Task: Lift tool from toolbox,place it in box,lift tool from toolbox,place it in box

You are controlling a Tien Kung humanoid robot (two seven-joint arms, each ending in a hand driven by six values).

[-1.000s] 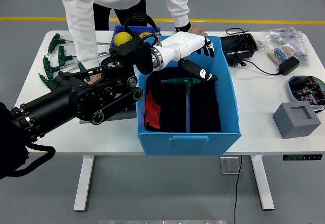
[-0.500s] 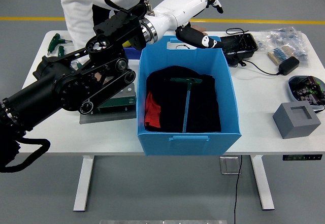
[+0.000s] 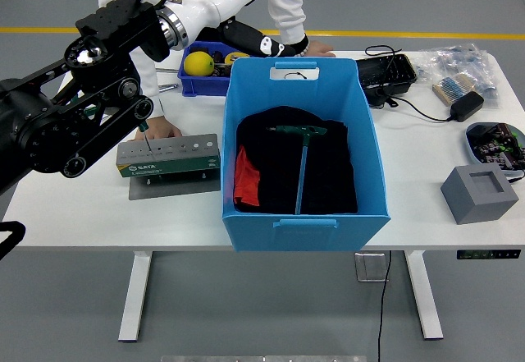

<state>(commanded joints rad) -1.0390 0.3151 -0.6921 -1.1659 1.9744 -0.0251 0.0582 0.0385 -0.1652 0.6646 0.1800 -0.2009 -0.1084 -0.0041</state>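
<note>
A green T-handle tool lies on black cloth inside the big blue box at the table's middle. The grey tool holder stands on a grey plate left of the box. My left hand, white with black fingers, is raised high above the table's far side, behind the box's back left corner; its fingers are spread and hold nothing. A person stands at the far side. One of their hands rests at the holder's back edge, the other on the table behind the box.
A small blue bin with a yellow ball sits behind the box's left corner. Right of the box are a black tray, a cabled charger, plastic bags, a grey block and a parts tray.
My left hand has let go of the T-handle tool, which now lies in the blue box. The arm has risen and swung back to the left, uncovering the tool holder.
</note>
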